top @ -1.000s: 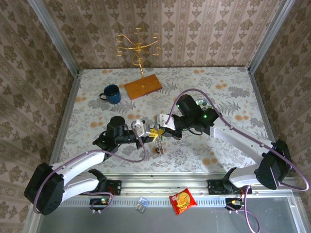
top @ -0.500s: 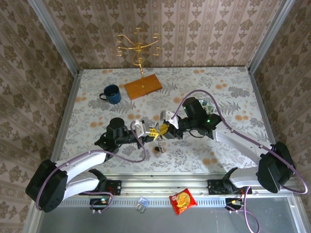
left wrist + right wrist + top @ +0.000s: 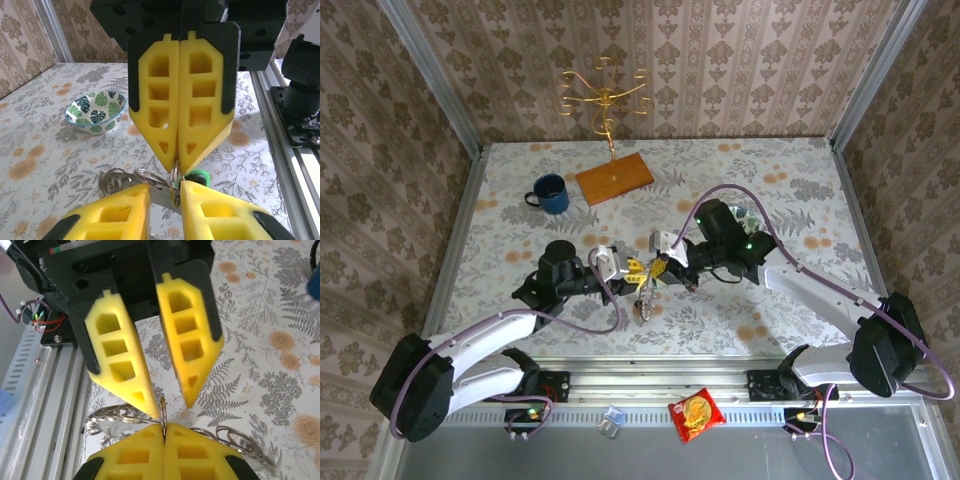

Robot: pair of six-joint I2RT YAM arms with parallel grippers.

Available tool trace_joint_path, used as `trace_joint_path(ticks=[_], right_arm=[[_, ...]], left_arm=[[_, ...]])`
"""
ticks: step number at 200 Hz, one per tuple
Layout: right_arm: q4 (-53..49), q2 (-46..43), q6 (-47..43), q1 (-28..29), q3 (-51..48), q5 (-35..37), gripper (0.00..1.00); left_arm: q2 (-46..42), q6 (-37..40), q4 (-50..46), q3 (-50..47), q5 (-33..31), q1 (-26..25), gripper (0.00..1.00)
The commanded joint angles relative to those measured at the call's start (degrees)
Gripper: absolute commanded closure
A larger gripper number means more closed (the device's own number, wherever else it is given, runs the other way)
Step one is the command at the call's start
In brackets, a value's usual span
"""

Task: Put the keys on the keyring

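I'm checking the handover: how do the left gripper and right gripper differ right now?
Jaws: the right gripper is shut, pads pressed together; the left gripper stands slightly open.
Hold: the right gripper pinches the keyring edge-on; the left gripper's fingers sit apart on either side of it.
Both have yellow pads and meet tip to tip.

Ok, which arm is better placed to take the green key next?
Left, probably: the left gripper is open beside the green key, while the right gripper is shut on the keyring.
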Motion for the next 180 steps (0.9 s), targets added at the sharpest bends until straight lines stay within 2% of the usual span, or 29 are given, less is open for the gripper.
trace_joint_path(ticks=[1, 30, 61, 67, 93, 105, 148, 180], right_arm=[[-5.92, 0.89, -5.58, 1.23, 4.69, 2.19, 1.0], [-9.32, 2.78, -8.26, 3.19, 8.22, 4.18, 1.0], [-10.53, 3.16, -8.29, 3.96, 9.53, 3.97, 1.0], [-10.04, 2.76, -7.75, 3.88, 8.98, 3.96, 0.96], [-4.31, 0.45, -3.06, 2.25, 4.74, 3.65, 0.72], [-2.31, -0.66, -0.58, 1.29, 2.45, 3.31, 0.68], [1.4, -2.34, 5.13, 0.9, -1.89, 3.94, 0.68], [1.88, -3.3, 6.34, 0.84, -3.02, 4.79, 0.76]], left_arm=[[-0.69, 4.62, -7.41, 3.88, 0.07, -0.8, 0.78], [0.64, 6.74, -10.71, 5.99, -0.27, -1.49, 0.8], [0.79, 9.1, -13.43, 7.4, -0.72, -1.93, 0.96], [0.62, 9.29, -13.57, 7.32, -0.96, -1.92, 1.0], [-0.25, 9.15, -12.4, 6.29, -1.54, -1.91, 1.0], [-0.59, 8.23, -10.39, 5.29, -1.45, -1.86, 1.0], [-0.59, 6.53, -6.77, 3.61, -1.35, -2.02, 1.0], [-1.06, 6.48, -6.34, 2.94, -1.93, -1.95, 1.0]])
